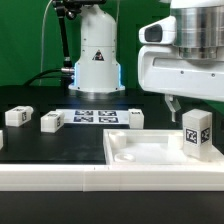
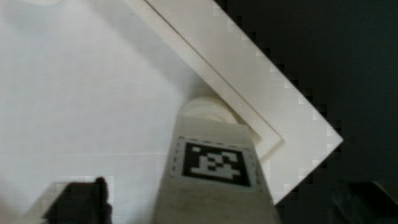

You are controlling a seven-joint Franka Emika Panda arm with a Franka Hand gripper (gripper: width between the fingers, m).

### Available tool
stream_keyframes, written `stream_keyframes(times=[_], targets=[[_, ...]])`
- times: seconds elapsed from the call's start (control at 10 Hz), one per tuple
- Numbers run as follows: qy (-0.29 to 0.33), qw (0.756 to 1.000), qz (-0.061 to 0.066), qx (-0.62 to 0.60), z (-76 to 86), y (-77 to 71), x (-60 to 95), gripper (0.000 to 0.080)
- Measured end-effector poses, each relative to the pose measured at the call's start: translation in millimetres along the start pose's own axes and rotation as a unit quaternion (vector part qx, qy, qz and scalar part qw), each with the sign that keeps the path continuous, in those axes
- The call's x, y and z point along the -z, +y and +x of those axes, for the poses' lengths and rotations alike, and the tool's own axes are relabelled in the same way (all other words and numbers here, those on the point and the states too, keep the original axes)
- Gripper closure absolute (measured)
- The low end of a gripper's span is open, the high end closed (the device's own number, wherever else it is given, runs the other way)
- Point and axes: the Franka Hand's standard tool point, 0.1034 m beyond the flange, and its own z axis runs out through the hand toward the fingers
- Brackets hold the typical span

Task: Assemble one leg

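A white leg (image 1: pixel 197 133) with a black-and-white tag stands upright at the right corner of the large white tray-like piece (image 1: pixel 140 160). My gripper (image 1: pixel 188 102) hangs just above it, at the exterior view's upper right. In the wrist view the leg (image 2: pixel 222 150) rises between the two dark fingers (image 2: pixel 75 202). There is a clear gap on each side. The gripper (image 2: pixel 217 208) is open and holds nothing. Four more legs lie on the black table: three at the exterior view's left (image 1: pixel 17 116) (image 1: pixel 52 122) and one mid-table (image 1: pixel 132 118).
The marker board (image 1: pixel 95 116) lies flat on the table in front of the arm's white base (image 1: pixel 95 60). The tray-like piece fills the near right of the table, and its raised rim (image 2: pixel 267 85) runs past the leg in the wrist view.
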Motion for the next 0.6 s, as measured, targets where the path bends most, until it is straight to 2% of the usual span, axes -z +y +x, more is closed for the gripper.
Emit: stream_keyframes(times=[0.3,0.4,0.6], targets=[[-0.009,0.985,-0.007,0.174,0.0,-4.7,1.9,0.0151],[-0.004,0.968,-0.016,0.249,0.9,-4.9,2.1,0.0150],[-0.001,0.943,-0.015,0.332,3.6,-4.6,1.8,0.0150]])
